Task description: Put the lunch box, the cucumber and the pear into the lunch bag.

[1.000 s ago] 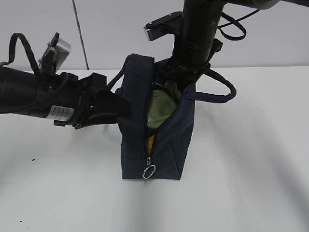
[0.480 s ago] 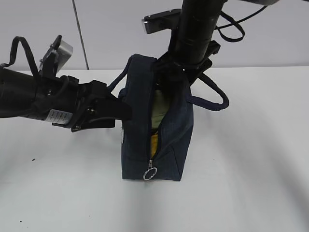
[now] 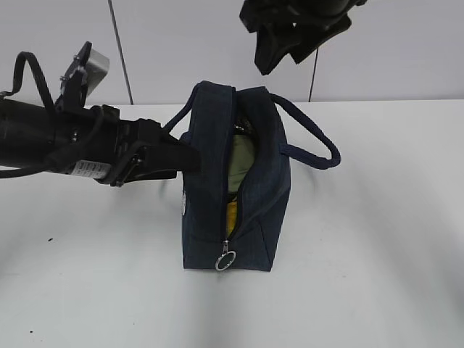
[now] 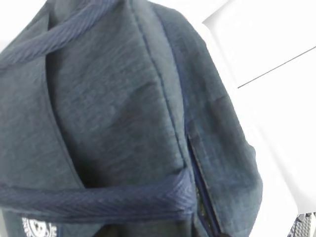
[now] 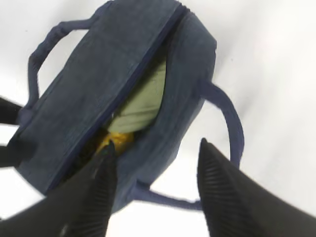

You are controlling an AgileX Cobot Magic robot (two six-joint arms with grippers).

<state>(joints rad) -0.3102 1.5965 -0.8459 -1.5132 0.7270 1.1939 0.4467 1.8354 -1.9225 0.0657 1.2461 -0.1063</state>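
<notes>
Two items show through the dark navy fabric lunch bag [image 5: 123, 94] on the white desk [image 3: 377, 239]: sage-green lunch box [image 5: 143, 103], yellow pear [image 5: 111, 140]. Right end effector [image 5: 155, 190], released, hangs directly above; left end effector's [image 3: 190, 156] state unclear.

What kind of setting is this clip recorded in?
Probably a lab or test bench rather than a kitchen: a bare white table, a plain white panelled wall, and only the lunch bag set out between two robot arms.

We see our matte black tubular left arm [image 3: 43, 138] with a white label, looping black cable and grey camera block [image 3: 85, 72].
</notes>
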